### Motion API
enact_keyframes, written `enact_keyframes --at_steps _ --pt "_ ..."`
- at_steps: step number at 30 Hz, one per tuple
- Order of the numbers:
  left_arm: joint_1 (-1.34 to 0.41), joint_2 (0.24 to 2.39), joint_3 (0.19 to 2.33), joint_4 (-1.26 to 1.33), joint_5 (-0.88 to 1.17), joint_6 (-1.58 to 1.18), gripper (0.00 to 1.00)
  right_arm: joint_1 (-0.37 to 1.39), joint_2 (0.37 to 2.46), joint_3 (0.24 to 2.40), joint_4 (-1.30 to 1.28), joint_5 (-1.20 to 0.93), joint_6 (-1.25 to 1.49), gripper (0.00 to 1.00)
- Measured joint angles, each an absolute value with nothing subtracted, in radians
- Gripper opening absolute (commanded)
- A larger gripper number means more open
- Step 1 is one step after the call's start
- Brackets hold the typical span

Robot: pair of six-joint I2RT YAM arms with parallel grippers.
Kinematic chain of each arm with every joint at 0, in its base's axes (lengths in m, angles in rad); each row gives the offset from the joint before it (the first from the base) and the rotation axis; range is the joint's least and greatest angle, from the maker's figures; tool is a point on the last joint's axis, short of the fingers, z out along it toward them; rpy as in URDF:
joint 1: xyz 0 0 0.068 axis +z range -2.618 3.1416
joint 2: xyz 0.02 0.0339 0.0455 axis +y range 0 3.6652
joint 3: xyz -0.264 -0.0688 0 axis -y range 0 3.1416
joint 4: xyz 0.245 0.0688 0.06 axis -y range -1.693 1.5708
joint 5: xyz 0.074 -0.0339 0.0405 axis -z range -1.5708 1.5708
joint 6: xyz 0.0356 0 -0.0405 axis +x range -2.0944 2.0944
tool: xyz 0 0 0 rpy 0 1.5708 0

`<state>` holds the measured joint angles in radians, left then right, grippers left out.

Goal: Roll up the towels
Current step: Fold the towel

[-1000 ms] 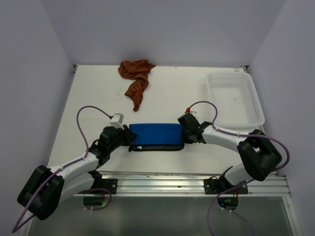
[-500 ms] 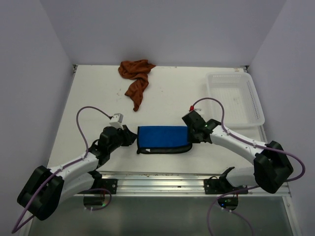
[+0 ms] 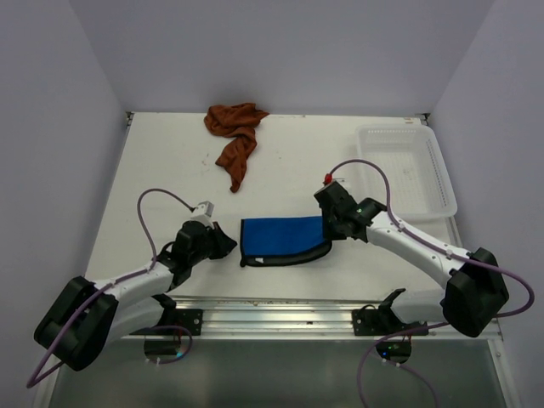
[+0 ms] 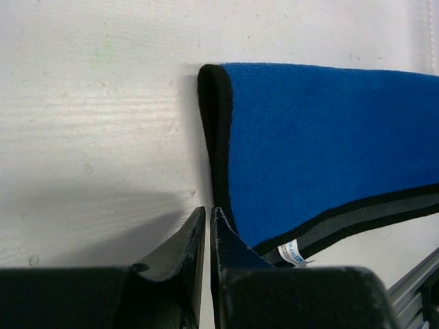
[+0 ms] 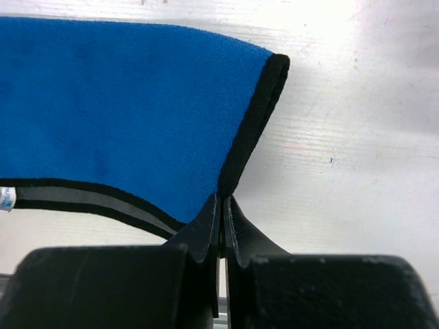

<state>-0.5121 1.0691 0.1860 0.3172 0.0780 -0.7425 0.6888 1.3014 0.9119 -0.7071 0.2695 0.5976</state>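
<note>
Right gripper clamped tight on the right edge of the blue towel, fingers pinched together with the black hem caught between the tips in the right wrist view. Left gripper sits at the towel's left near corner, jaws almost together with only a thin slit between them; the dark hem lies against the inner face of one finger, but whether cloth is actually pinched cannot be told from the left wrist view.

Blue towel lies folded flat on the white table, near the front edge, between the two grippers. Long axis runs left to right. Black trim shows along the left fold, the right edge and the near edge; near edge sags in a curve toward the right side. A small white label sticks out from under the near hem on the left wrist side.

Rust-brown towel is crumpled in a heap at the far edge of the table, left of centre, with a tail trailing toward the near side. Well apart from the blue towel and from both arms, nothing touching it.

White mesh basket sits at the far right of the table, near the right arm's forearm, not touching either towel.

Both arms reach in low from the near edge, left arm from the lower left, right arm from the lower right, purple cables looping above each wrist.
</note>
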Motion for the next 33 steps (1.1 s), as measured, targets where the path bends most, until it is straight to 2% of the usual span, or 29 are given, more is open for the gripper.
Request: enact_keyframes --at_steps 12,33 --pt "-0.513 1.187 0.202 0.342 0.086 -0.752 0.07 0.778 1.332 1.003 -0.719 0.259 0.593 0.0" --pt "-0.521 1.205 0.207 0.359 0.111 -0.751 0.07 0.971 1.619 1.317 -0.75 0.251 0.556 0.0"
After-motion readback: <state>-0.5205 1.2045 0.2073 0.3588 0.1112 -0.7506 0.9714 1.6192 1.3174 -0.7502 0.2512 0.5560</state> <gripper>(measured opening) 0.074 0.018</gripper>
